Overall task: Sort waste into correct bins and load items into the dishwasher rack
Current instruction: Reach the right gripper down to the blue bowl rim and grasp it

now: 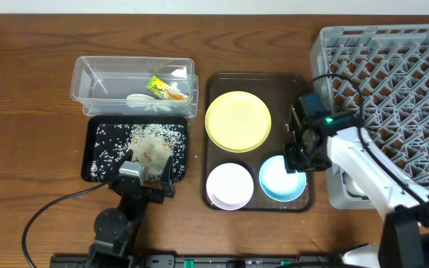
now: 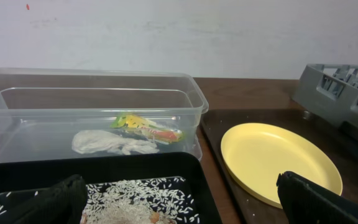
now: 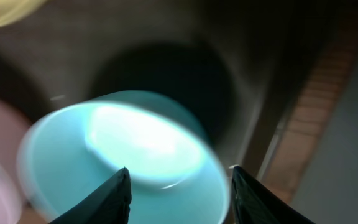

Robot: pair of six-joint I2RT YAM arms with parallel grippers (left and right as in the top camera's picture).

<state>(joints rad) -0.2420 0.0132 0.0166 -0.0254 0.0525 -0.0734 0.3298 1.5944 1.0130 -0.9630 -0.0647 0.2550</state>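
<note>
a smeared wrist view

the right wrist view was blurred: the right gripper [image 3: 179,196] was half open, its fingers [image 3: 114,199] either side of the small light blue bowl [image 3: 135,149], contact impossible to judge. overhead showed that bowl in the dark brown serving tray [image 1: 255,77] near the worktop's front edge, beside a small white bowl [image 1: 229,185] and round yellow-green plate [image 1: 237,121]. the grey lattice rack [image 1: 393,74] was cropped at the right edge. the left gripper [image 2: 179,202] hung open, empty, over the shallow black tray [image 2: 104,163].
</note>
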